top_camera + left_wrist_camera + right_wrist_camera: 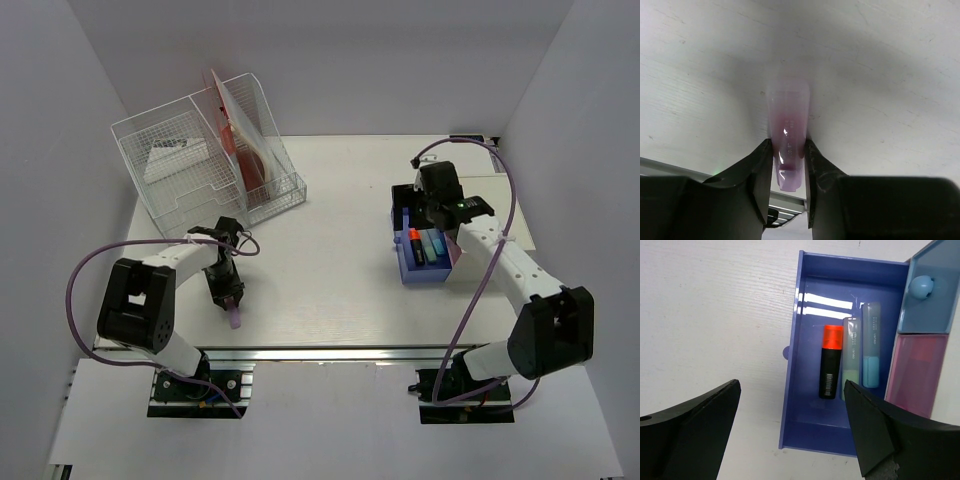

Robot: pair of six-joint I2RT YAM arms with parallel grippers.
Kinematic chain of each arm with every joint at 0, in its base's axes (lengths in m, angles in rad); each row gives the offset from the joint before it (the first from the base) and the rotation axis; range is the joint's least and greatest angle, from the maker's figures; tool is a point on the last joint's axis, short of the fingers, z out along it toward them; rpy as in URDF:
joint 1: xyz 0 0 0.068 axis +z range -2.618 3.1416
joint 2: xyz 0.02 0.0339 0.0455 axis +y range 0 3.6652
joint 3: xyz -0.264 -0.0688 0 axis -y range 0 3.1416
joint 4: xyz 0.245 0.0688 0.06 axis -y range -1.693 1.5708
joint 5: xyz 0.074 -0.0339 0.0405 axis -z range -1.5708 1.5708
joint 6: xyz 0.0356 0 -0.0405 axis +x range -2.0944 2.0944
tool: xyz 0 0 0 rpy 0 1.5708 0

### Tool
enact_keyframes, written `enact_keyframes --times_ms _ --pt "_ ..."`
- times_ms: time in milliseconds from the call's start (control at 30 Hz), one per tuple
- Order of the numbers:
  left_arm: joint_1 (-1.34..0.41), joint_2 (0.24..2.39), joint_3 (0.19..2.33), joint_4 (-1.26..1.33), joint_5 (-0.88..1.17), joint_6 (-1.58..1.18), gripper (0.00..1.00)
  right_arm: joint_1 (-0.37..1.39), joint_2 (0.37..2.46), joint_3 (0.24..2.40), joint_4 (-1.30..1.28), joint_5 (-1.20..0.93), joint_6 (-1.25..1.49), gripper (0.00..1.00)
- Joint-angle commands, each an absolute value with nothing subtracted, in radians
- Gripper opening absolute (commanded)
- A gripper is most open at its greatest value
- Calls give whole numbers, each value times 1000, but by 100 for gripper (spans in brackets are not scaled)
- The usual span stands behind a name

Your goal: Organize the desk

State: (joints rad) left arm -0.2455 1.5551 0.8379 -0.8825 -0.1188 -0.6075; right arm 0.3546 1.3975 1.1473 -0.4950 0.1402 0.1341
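Directly beneath the left tool (pixel 229 299), clamped on a pink marker (pixel 788 125), lies the desk (pixel 330 285).

Only a barcode shows on the black highlighter (pixel 830 362); the lettering elsewhere is too small to read.

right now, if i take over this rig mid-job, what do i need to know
Left gripper: shut on the pink highlighter, down on the desk near its front rail.
Right gripper: open, holding nothing, above the open purple drawer.
Done: the orange-capped marker, green highlighter and blue highlighter lie side by side in that drawer.
Left: the pink highlighter probably goes in with them, and after that the drawer likely needs closing.
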Motion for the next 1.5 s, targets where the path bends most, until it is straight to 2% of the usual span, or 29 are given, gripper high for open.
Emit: enact_keyframes --times_ms 0,67,133,167,333,467,600,733,967,1067,1100,1133,1200,1233,1267,1300,1367,1467 --pt "-253 1555 802 -807 -163 -620 23 356 1333 1146 -465 164 155 89" --pt "-285 1528 814 -779 -176 -629 14 357 1303 1149 -462 166 163 89" --pt "-325 1487 839 -752 -179 -629 1 356 1276 1150 -453 166 172 89" --pt "-339 1476 859 -747 -164 -618 0 356 1249 1154 -449 169 184 89" --pt "-507 1476 1099 -672 -137 -549 0 354 1158 1143 -391 236 212 89" --pt "-607 1590 1325 -592 -31 -488 0 333 1114 1163 -400 330 241 89" --pt "-708 1802 1544 -465 115 -480 0 275 1074 1146 -379 403 304 89" --pt "-779 2001 1854 -398 110 -485 0 235 1048 1155 -368 452 322 89" --pt "-821 2270 2115 -259 230 -606 0 170 1034 1157 -361 515 341 89" --pt "-853 2330 2151 -232 198 -615 5 115 1054 1154 -353 503 337 89" --pt "-864 2344 2169 -215 193 -618 15 103 1061 1155 -359 482 341 89" --pt "-870 2356 2181 -216 187 -621 21 91 1068 1160 -359 470 342 89" --pt "-874 2393 2226 -232 172 -623 27 52 1089 1167 -360 450 341 89" --pt "-876 2399 2233 -257 164 -635 42 35 1103 1175 -359 439 336 89" --pt "-874 2398 2235 -262 157 -631 52 13 1111 1184 -359 428 321 89" --pt "-874 2393 2227 -268 152 -626 69 -11 1121 1195 -365 416 316 89" --pt "-874 2376 2218 -270 155 -609 96 -64 1149 1219 -364 384 278 89" --pt "-876 2321 2192 -287 150 -583 98 -112 1190 1238 -347 315 204 89"
